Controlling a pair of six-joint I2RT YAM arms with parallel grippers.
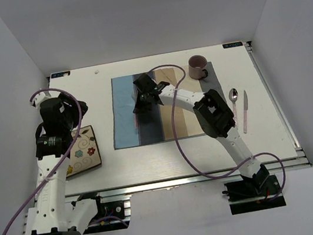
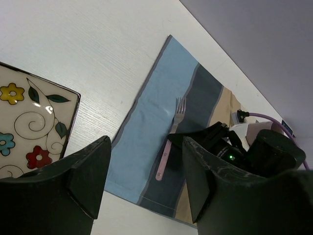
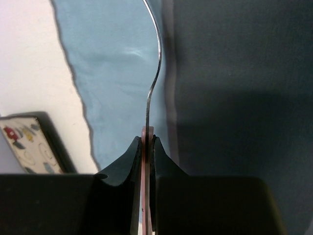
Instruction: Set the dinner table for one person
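A fork (image 2: 168,147) with a pink handle and metal tines is held by its handle in my right gripper (image 1: 142,105), which is shut on it low over the striped placemat (image 1: 123,111). In the right wrist view the handle (image 3: 147,142) sits pinched between the two jaws and the metal neck curves away over the blue stripe (image 3: 112,63). My left gripper (image 1: 80,108) hangs open and empty above the dinner table (image 1: 169,157), between the flowered plate (image 1: 81,152) and the placemat. Whether the fork touches the cloth I cannot tell.
A mauve mug (image 1: 197,67) stands on the placemat's far right corner. A spoon (image 1: 234,102) and a pink-handled knife (image 1: 245,112) lie side by side right of the mat. The square plate (image 2: 24,127) rests near the table's left edge. A metal rail (image 1: 273,99) borders the right side.
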